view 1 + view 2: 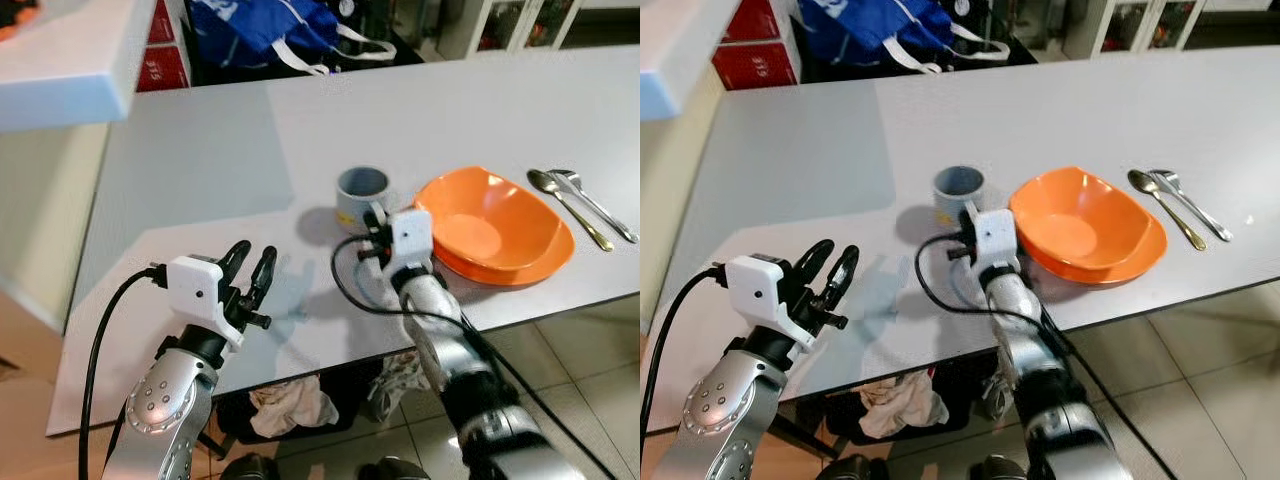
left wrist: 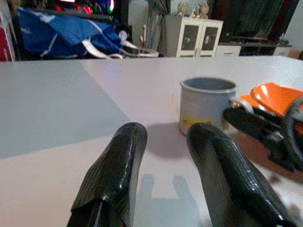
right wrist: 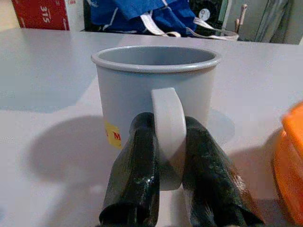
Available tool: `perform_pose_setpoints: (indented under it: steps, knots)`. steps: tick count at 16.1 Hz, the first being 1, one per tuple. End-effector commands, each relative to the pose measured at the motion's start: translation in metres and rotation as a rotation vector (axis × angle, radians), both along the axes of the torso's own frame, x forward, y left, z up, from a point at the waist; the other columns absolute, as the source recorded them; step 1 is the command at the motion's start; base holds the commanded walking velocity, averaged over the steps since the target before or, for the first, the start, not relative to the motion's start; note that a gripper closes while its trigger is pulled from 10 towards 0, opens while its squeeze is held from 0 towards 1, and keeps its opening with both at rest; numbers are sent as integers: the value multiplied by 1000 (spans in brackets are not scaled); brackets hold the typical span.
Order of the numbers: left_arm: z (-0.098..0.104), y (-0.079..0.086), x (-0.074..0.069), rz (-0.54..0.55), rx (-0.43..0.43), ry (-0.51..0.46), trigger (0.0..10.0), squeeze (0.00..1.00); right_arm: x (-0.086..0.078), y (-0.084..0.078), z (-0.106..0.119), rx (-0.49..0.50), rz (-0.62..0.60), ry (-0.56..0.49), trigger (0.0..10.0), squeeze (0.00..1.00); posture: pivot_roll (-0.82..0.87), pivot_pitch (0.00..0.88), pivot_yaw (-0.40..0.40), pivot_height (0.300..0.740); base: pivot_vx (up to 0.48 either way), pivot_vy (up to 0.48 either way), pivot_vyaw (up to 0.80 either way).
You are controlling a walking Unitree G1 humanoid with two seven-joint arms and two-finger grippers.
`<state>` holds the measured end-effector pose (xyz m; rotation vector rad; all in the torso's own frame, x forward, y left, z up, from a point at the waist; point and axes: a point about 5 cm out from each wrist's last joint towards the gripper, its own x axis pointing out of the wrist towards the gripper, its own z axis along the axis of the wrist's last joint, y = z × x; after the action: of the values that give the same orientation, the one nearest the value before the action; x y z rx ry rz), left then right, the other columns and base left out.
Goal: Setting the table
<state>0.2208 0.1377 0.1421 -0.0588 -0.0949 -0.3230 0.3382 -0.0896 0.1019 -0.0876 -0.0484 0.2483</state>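
Observation:
A grey mug [image 1: 360, 192] stands upright on the grey table [image 1: 200, 160], just left of an orange bowl [image 1: 497, 227]. My right gripper [image 3: 170, 156] is shut on the mug's handle [image 3: 169, 127], its fingers [image 3: 135, 175] pressing both sides; from the head it sits at the mug's near side [image 1: 377, 222]. A spoon [image 1: 568, 205] and a fork [image 1: 597, 203] lie side by side right of the bowl. My left gripper [image 1: 250, 268] hovers open over the table's near left part, nothing between its fingers [image 2: 118, 165].
A blue bag [image 1: 265, 25] with white straps and a red box [image 1: 160, 65] sit beyond the table's far edge. A white counter corner [image 1: 60, 70] juts in at upper left. Crumpled cloth [image 1: 290, 405] lies on something black under the table.

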Motion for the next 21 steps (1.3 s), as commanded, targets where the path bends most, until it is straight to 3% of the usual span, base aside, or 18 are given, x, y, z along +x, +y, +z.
perform_pose_setpoints:
  steps: [1, 6, 15, 19, 20, 21]
  knots:
    - [3, -1, -2, -16, 10, -7, 10000, 0, 2, -2, 0, -18, -16, -9, 10000, 1000, -25, 115, 22, 740, 0, 0, 0]
    - [4, -2, -3, -17, 11, -5, 10000, 0, -1, -6, -3, 45, 27, -8, 10000, 1000, -34, 105, 16, 740, 0, 0, 0]
    - [3, -2, 3, -17, 7, -9, 10000, 0, -27, -27, -4, 67, 65, -55, 10000, 1000, -56, 91, 10, 740, 0, 0, 0]
    - [-8, 5, 7, 50, -3, 43, 10000, 0, -46, -30, 11, 130, 172, -99, 10000, 988, -68, 98, 2, 740, 0, 0, 0]
    - [-12, 7, 7, 70, -3, 56, 10000, 0, -51, -31, 13, 135, 193, -102, 10000, 776, -69, 95, -1, 740, 0, 0, 0]
    - [-14, 11, 9, 100, -21, 68, 10000, 0, -55, -32, 16, 139, 209, -102, 10000, 0, -73, 96, -2, 740, 0, 0, 0]
